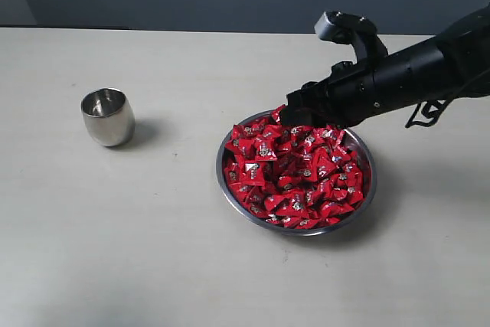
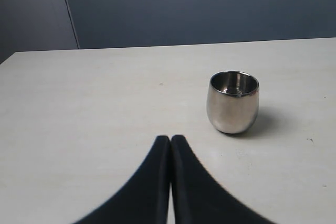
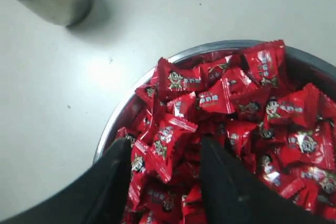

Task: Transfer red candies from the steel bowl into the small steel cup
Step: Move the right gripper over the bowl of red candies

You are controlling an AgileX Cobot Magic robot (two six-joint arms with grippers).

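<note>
Right gripper (image 3: 165, 148), jaws parted, is moving above red candies (image 3: 262, 103) | small steel cup (image 1: 107, 116) is sitting toward left arm's side | left gripper (image 2: 170, 140) is resting closed

Small steel cup (image 1: 107, 116) stands upright on the worktop (image 1: 153, 258), out on the left. Well apart from it, right of centre, sits the steel bowl (image 1: 220, 174). The red candies (image 1: 298, 172) are heaped inside, right across it. Right gripper (image 1: 287, 116) reaches in over the bowl's far rim, fingers (image 3: 113, 177) still above the heap.
</note>
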